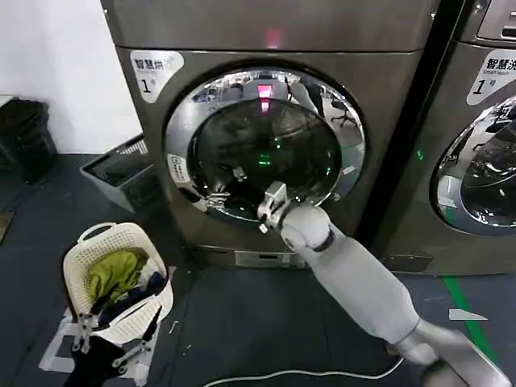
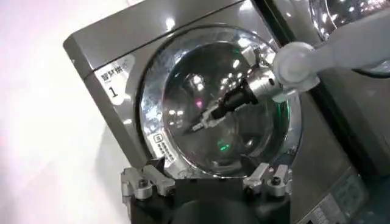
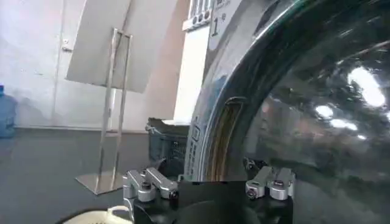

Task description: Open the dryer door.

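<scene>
Right gripper (image 1: 270, 205), fingers spread, at lower rim of dryer door (image 1: 266, 145): round mirror-chrome ring, dark glass centre, set in bronze-grey metal dryer (image 1: 387, 121) front. Left gripper (image 2: 207, 182) open, farther back.

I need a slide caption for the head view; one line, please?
Right gripper reaches to the lower chrome rim of the closed dryer door, fingers open.
</scene>
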Robot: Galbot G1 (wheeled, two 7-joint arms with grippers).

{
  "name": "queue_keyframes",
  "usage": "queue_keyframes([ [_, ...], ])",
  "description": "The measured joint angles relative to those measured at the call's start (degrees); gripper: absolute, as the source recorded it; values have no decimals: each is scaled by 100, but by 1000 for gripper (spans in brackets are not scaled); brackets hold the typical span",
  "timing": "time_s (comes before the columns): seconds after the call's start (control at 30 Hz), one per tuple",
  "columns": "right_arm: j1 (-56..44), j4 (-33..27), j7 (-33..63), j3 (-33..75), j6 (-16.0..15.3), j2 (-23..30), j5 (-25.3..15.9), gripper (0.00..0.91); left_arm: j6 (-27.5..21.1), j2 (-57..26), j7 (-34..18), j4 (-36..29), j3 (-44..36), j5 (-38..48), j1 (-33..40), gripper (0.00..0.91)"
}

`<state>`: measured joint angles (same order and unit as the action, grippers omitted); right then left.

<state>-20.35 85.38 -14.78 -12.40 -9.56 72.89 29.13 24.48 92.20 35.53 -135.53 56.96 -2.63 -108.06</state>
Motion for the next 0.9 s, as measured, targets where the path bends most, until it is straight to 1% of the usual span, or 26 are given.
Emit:
queue_keyframes([
  [0.47, 466, -912, -146, -226, 115, 591, -202, 907, 7, 0, -8, 3, 35, 37, 17, 907],
  [0.7, 640, -1273, -333, -289, 224, 783, -227, 907, 27, 0, -17, 39, 90, 82, 8, 907],
  [0.9, 759, -1474, -747, -343, 310, 817, -192, 907, 27, 0, -20, 49, 99, 98, 22, 907],
])
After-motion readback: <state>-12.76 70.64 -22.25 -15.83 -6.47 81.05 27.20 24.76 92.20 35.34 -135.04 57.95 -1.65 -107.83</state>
